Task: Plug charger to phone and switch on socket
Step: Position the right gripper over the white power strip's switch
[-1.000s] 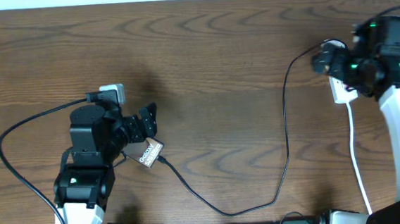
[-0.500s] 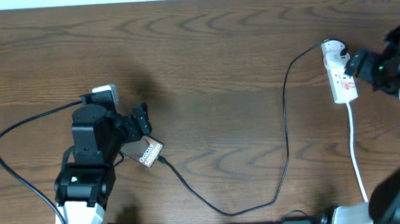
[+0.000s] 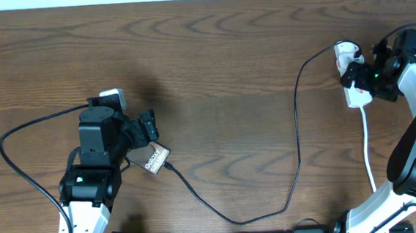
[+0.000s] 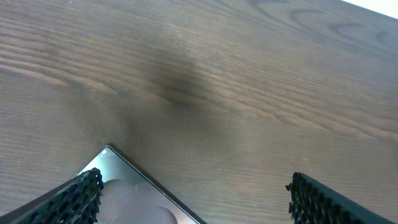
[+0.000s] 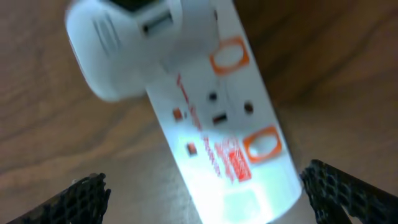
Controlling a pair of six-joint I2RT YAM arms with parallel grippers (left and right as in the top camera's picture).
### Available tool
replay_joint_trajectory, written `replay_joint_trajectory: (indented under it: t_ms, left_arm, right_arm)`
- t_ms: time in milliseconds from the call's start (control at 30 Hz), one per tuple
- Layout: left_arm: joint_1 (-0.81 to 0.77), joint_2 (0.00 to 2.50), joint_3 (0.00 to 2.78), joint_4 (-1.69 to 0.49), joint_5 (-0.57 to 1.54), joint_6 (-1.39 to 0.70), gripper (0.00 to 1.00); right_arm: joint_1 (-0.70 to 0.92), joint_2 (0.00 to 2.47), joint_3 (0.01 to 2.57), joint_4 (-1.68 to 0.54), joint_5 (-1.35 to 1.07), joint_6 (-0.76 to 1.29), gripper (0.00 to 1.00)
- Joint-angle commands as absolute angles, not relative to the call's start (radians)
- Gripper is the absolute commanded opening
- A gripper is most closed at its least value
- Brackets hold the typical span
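White socket (image 5: pixel 217 124), blurred in the right wrist view, lies between the wide-apart jaws of the right gripper (image 5: pixel 211 196). Well left of the socket, the phone (image 3: pixel 155 161) lies half hidden under the left gripper (image 4: pixel 199 199), jaws apart. The charger (image 3: pixel 298 139) reaches the phone, seating unclear.

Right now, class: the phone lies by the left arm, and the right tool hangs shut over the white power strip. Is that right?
No: the right tool hangs open, not shut, over the power strip, as the right wrist view shows.
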State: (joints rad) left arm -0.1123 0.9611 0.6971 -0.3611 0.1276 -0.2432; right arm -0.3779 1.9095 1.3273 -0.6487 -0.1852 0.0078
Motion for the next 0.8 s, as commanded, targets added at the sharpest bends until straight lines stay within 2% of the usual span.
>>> replay_joint_trajectory:
  t_ms: [0,333,767]
  left_arm:
    - [-0.115,0.973,0.719,-0.363,0.115,-0.252,0.93]
    - [-0.115,0.974,0.719,-0.363,0.116,-0.252,0.93]
    - [-0.115,0.974,0.719,-0.366,0.119,-0.252,0.94]
  right_arm:
    - [-0.385,1.915,1.329,-0.607,-0.206,-0.030,0.99]
    - [-0.386,1.952,1.329,-0.588,-0.422,-0.246,0.99]
    - [-0.407,2.003,1.329,-0.481,-0.418,-0.264,0.99]
